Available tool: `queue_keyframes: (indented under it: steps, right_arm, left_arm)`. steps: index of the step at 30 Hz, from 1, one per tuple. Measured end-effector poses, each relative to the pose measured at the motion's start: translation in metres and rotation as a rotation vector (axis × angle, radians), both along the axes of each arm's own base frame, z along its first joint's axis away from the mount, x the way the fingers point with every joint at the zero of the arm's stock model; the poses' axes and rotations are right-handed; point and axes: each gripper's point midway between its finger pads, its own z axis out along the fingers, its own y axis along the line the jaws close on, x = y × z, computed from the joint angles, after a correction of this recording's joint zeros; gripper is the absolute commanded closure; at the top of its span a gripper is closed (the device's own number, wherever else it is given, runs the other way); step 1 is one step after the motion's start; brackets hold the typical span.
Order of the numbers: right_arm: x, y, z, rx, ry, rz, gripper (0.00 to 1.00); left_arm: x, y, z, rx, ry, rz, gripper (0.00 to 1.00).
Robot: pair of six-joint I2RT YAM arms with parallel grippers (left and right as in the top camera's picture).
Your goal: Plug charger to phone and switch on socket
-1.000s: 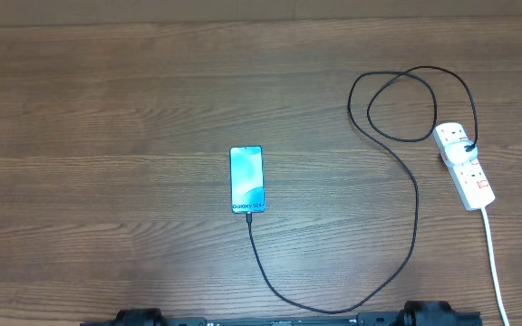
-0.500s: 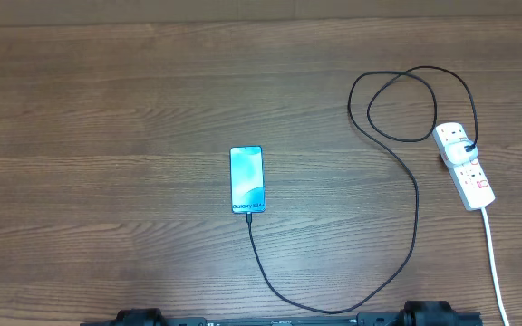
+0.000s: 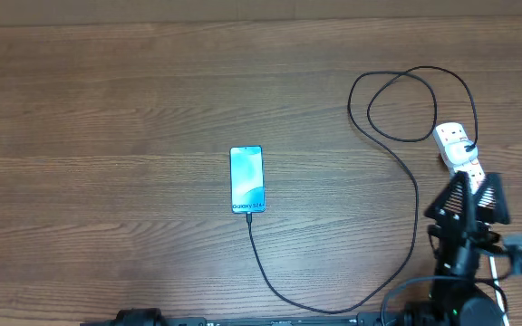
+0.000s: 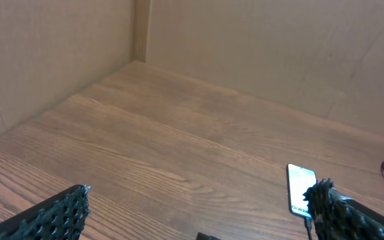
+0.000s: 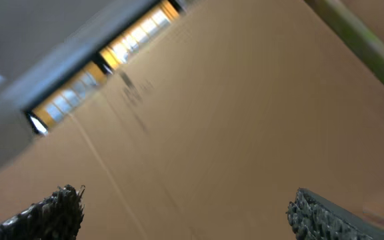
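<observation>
The phone (image 3: pixel 247 178) lies flat mid-table, light blue screen up; it also shows in the left wrist view (image 4: pixel 301 189). The charger (image 3: pixel 416 204), a thin black cable, runs from the phone's near end, where its connector tip (image 3: pixel 250 215) sits against the phone, curves right and loops up to the socket (image 3: pixel 451 138), a white power strip at the right. My right gripper (image 3: pixel 475 186) is open, hovering over the strip's near half and hiding it. Its wrist view shows open fingers (image 5: pixel 185 207) against a cardboard wall and the room beyond it. My left gripper (image 4: pixel 199 210) is open and empty, high at the near edge.
Cardboard walls (image 4: pixel 259 47) stand along the far and left sides of the wooden table (image 3: pixel 107 136). The strip's white cord (image 3: pixel 494 268) runs toward the near right edge, mostly hidden by the right arm.
My right arm has come into the overhead view from the near right and now covers the power strip's near end. Phone, cable and left arm have not moved.
</observation>
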Motion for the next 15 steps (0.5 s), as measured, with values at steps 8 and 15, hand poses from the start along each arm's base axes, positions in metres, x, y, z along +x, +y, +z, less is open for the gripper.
queue_keyframes:
  steps: [8, 15]
  right_arm:
    - [0.022, -0.005, -0.066, 0.017, 0.262, -0.026, 0.0]
    - [0.028, -0.006, -0.12, 0.018, 0.485, -0.032, 0.0]
  left_arm:
    - [0.0, 0.0, 0.0, 0.0, 0.0, 0.0, 0.0]
    - [0.0, 0.0, 0.0, 0.0, 0.0, 0.0, 0.0]
